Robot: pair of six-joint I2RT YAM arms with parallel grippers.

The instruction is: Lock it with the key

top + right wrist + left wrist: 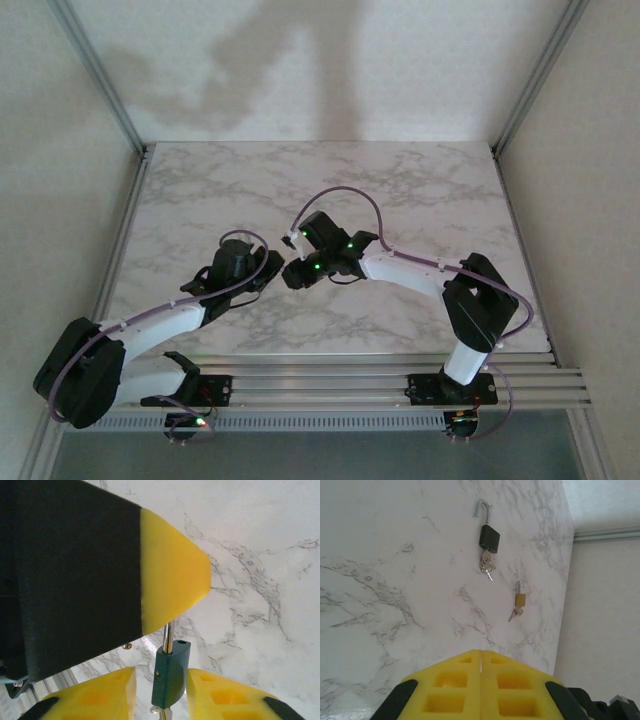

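Right wrist view: the lock [170, 675] is dark green and sits between the two yellow fingers of the right claw [162, 675]. Those fingers are apart, with a gap on the lock's left side. Its silver shackle [168, 636] runs up under a big yellow tip [172, 580]. A bit of key [161, 711] peeks out below. Left wrist view: the left claw [481, 652] is pressed together. Far ahead, a green lock [489, 538] lies flat on the table [385, 580], shackle open, with a key at its bottom. A small gold lock [520, 599] lies near it. Top view: both claws almost meet over the middle of the table.
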